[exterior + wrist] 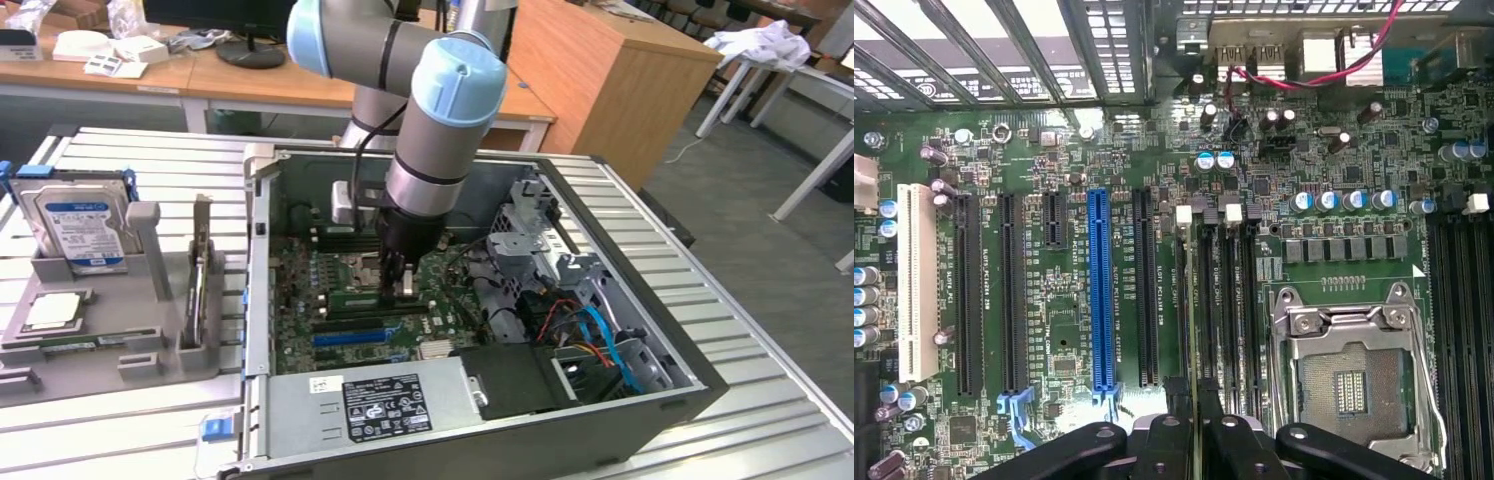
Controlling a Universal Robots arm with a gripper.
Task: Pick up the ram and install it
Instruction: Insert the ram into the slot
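Observation:
My gripper (396, 292) is down inside the open computer case (267, 300), over the green motherboard (334, 330). Its black fingers (1154, 445) stand close together, shut on the ram (358, 297), a thin green stick lying along the memory slots. In the wrist view the ram (1195, 330) shows edge-on as a narrow pale greenish line running from my gripper (1194, 440) toward the white slot clips (1184, 213). It sits at the slot beside the empty silver processor socket (1354, 370). How deep it sits in the slot I cannot tell.
A grey rack (147, 340) on the exterior view's left holds a hard drive (80, 228), a square silver processor (54, 312) and a thin board (200, 270) on edge. The power supply (380, 405) fills the case's near end; drive cages and cables (587, 330) crowd its right side.

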